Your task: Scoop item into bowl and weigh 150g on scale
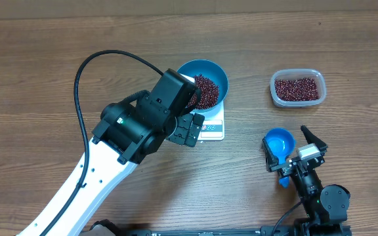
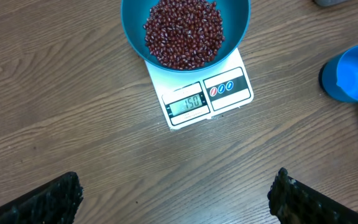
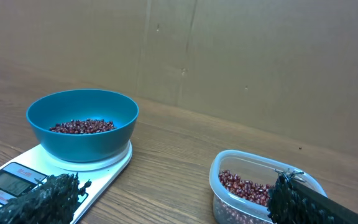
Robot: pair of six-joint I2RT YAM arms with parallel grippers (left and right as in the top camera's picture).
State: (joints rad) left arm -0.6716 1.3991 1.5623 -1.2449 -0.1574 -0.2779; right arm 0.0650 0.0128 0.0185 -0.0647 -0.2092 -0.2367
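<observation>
Seen from overhead, my white-and-black left arm [image 1: 120,141] covers one side of the deep, round teal-blue bowl [image 1: 219,73] and much of the flat white square kitchen scale [image 1: 214,129] under it. The left wrist view shows both, though the top edge cuts off the bowl's far rim. The heap of small dark red-brown beans [image 2: 184,32] lies inside the bowl, and the bowl stands on the scale. The scale's grey display [image 2: 186,104] reads "150"; the three round red and blue marks beside it are too small to read. My left claw [image 2: 176,186] is spread wide and grips nothing, and only its two black fingertips show at the bottom corners, apart from the scale. My right claw [image 3: 174,193] is likewise spread. One of its fingers hides part of the clear rounded plastic tub [image 3: 219,169], which holds more beans and is cut off at the frame's bottom. The small bright-blue handled scoop [image 1: 279,142] lies on the wooden counter [image 1: 44,52], its cup between my right fingers from above. They do not touch it.
</observation>
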